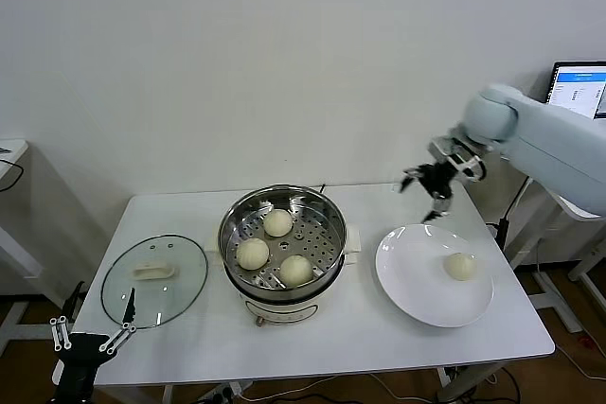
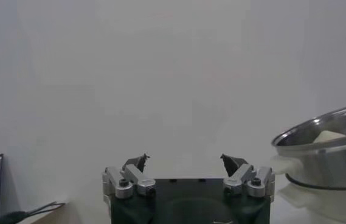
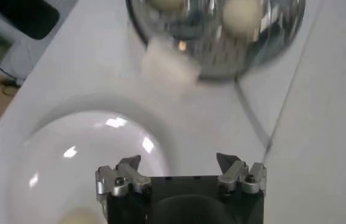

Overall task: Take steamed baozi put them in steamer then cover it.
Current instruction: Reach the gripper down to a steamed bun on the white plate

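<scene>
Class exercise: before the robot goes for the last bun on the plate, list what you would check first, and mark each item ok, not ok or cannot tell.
1. Right gripper open, empty, above the plate's far edge: ok.
2. Last baozi exposed on the plate: ok.
3. Steamer uncovered, three baozi inside, free space on the tray: ok.
4. Cover lies on the table left of the steamer, out of the way: ok.
5. Left gripper open, low at the table's front-left corner, near the cover: ok.

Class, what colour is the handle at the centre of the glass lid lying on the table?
Cream-white; the handle on the glass lid shows best in the head view.
</scene>
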### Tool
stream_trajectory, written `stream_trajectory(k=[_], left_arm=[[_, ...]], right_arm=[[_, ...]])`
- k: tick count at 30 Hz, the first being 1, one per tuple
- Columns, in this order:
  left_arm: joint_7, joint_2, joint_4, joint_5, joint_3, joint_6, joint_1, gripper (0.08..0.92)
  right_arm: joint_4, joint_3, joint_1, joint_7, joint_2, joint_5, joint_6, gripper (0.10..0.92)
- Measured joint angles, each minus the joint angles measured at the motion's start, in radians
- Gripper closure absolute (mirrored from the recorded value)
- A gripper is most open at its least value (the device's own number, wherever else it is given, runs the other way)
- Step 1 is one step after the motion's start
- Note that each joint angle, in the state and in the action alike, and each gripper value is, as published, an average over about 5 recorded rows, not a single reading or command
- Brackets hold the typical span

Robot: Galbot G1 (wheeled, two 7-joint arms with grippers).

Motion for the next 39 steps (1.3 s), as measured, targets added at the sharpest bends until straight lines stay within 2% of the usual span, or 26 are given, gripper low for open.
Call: stream_trajectory(k=[17,39], left_arm=[[0.002,0.006,0.009,0.003,0.0,-0.006,0.01,0.177],[0.002,0.0,0.026,0.005,-0.005,-0.019,0.011,0.177]], right_arm=[[-0.155,0.003,-0.201,0.092,-0.039,-0.08,-0.074,0.203],[-0.25,0.054,-0.322,0.168,0.003,-0.129,-0.097,0.207]])
